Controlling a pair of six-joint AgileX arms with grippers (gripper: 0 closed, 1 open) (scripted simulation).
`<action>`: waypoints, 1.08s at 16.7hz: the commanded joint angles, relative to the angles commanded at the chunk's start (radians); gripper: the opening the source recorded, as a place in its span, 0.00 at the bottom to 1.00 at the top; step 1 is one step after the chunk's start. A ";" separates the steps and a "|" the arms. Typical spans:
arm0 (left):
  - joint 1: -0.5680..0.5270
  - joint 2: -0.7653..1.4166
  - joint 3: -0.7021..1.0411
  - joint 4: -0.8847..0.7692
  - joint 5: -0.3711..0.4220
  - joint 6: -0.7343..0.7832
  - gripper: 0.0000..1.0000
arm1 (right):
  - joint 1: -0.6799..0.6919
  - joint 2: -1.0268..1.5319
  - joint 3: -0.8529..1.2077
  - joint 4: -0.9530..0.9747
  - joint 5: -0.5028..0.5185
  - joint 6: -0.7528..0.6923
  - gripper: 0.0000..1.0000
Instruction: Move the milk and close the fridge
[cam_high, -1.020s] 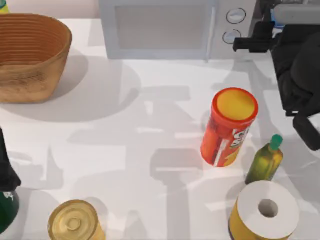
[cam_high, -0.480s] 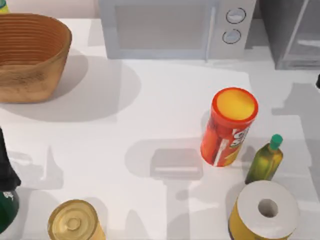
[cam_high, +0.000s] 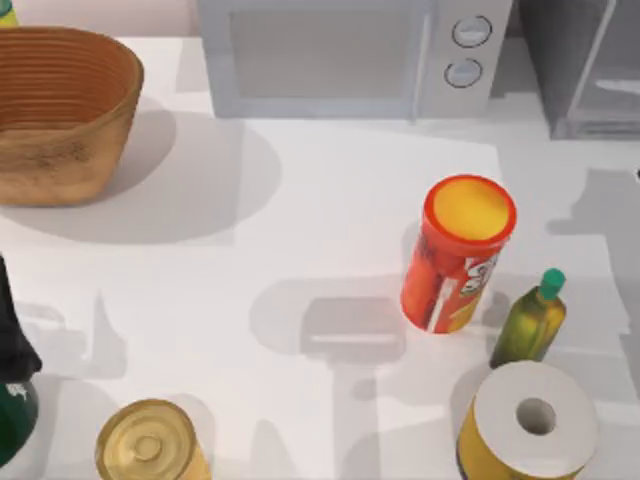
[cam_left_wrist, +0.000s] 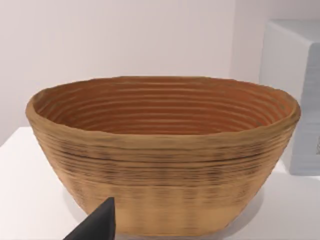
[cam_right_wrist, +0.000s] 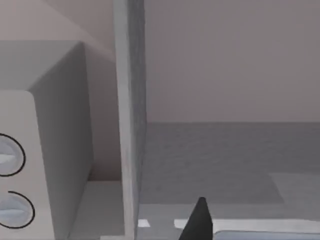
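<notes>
Standing on the table: one red can (cam_high: 458, 253), one oil bottle (cam_high: 530, 320) — jaws' state untellable.

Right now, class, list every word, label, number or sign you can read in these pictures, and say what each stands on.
Red can: white lettering on its side, cut off and too blurred to read.
Microwave: two round knobs, no readable marks.
Oil bottle, tin can, paper roll, basket, fridge: no text to be seen.
</notes>
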 joint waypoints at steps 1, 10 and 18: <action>0.000 0.000 0.000 0.000 0.000 0.000 1.00 | -0.007 0.018 0.017 -0.002 -0.004 0.001 0.00; 0.000 0.000 0.000 0.000 0.000 0.000 1.00 | -0.127 0.411 0.426 -0.057 -0.106 -0.004 0.00; 0.000 0.000 0.000 0.000 0.000 0.000 1.00 | -0.213 0.749 0.812 -0.103 -0.229 -0.013 0.00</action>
